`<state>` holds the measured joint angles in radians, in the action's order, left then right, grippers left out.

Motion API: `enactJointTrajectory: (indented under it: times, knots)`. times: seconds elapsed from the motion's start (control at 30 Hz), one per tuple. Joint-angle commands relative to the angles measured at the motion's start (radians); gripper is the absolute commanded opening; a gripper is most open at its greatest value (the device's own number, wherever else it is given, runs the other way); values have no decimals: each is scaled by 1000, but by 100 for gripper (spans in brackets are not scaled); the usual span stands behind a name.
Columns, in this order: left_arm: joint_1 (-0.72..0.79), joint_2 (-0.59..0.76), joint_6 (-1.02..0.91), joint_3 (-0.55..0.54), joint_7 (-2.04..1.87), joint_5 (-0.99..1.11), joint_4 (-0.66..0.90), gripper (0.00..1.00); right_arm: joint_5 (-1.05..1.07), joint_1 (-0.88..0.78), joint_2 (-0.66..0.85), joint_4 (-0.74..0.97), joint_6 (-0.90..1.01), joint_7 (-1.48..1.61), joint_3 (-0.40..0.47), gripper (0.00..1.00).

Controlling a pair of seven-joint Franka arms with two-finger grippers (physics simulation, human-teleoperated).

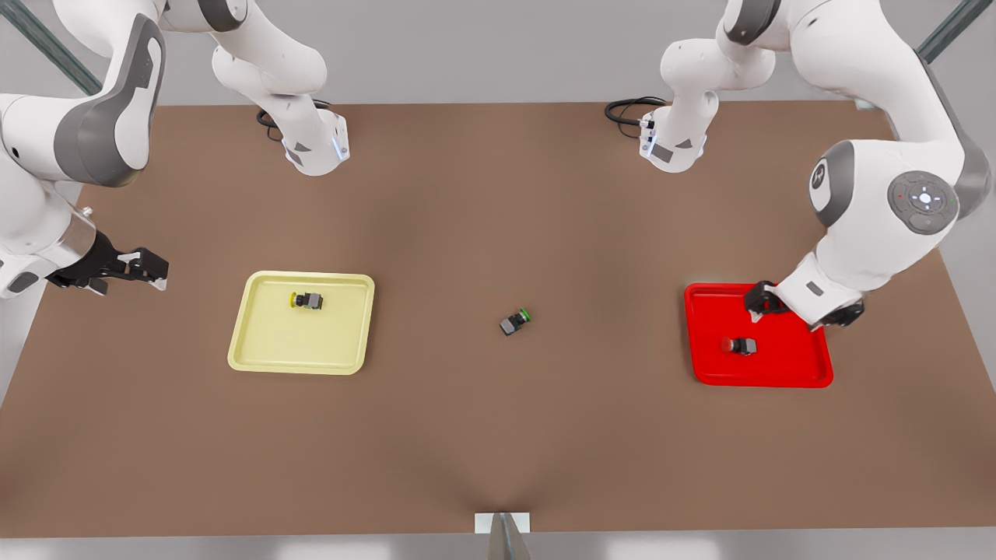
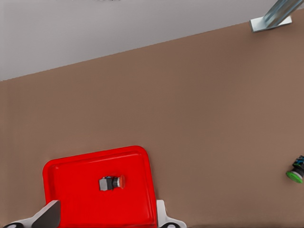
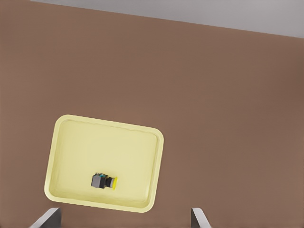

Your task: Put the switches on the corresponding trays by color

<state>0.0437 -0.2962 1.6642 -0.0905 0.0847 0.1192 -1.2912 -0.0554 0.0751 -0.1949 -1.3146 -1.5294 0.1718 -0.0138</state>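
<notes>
The red-capped switch (image 1: 739, 345) (image 2: 111, 183) lies on its side in the red tray (image 1: 782, 372) (image 2: 71, 199) at the front view's right. My left gripper (image 1: 801, 309) (image 2: 105, 221) hovers over that tray's far edge, open, holding nothing. On the pale yellow tray (image 1: 292, 346) (image 3: 95, 142) lies the yellow-capped switch (image 1: 308, 300) (image 3: 103, 181). My right gripper (image 1: 154, 270) (image 3: 123, 221) hangs open and empty, off to the front view's left of that tray. A green-capped switch (image 1: 515, 321) (image 2: 297, 171) rests on the bare table between the trays.
The brown table (image 1: 498, 435) stretches wide around both trays. Both arm bases and black cables (image 1: 630, 109) sit at the far edge. A small metal bracket (image 1: 503, 525) (image 2: 273, 19) stands at the middle of the near edge.
</notes>
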Motion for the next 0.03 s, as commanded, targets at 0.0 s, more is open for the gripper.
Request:
enactJointTrajectory:
  times: [0.0]
  knots:
    - [-1,5,0,0,0,77,-4,100,0,0,0,0,0,0,-2,100]
